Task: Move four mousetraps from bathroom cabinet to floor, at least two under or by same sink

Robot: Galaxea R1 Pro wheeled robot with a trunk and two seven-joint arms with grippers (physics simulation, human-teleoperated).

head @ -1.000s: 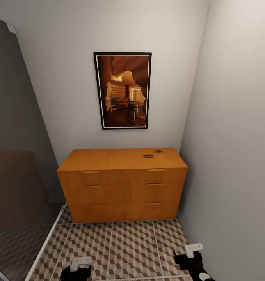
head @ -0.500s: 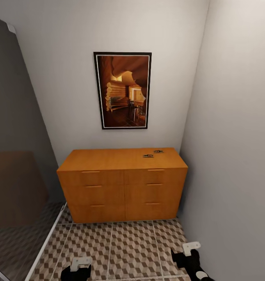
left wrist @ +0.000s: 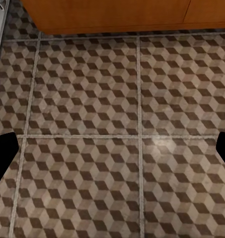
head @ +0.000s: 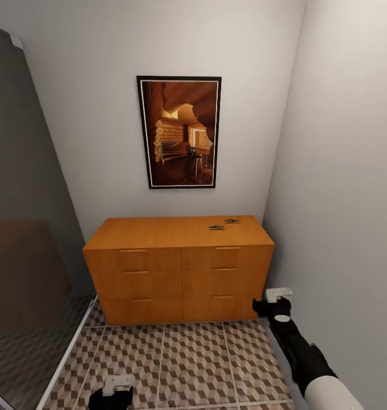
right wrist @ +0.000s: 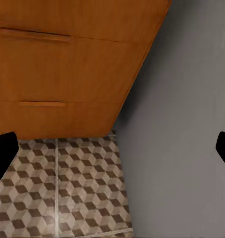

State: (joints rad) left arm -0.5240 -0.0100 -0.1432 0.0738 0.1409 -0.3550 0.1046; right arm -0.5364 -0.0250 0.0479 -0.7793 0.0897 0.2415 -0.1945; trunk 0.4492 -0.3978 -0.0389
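Observation:
The orange-brown cabinet [head: 180, 272] stands against the far wall with all drawers closed. Two small mousetraps lie on its top near the right end, one [head: 216, 228] closer to the front and one [head: 232, 221] behind it. My right gripper [head: 276, 300] is raised beside the cabinet's lower right corner, close to the right wall. Its wrist view has the cabinet's drawer fronts [right wrist: 67, 69] ahead and both fingertips far apart, so the gripper [right wrist: 112, 148] is open and empty. My left gripper [head: 118, 385] hangs low over the bathroom floor [left wrist: 112, 99], open and empty.
A grey wall [head: 341, 199] runs close along the right side. A glass shower panel [head: 28, 228] with a white floor rail [head: 68, 353] borders the left. A framed picture [head: 179, 132] hangs above the cabinet. Patterned tiles [head: 176, 364] lie between me and the cabinet.
My right arm has lifted and stretched forward from the lower edge of the view to the cabinet's lower right corner. The left gripper and the camera stayed still.

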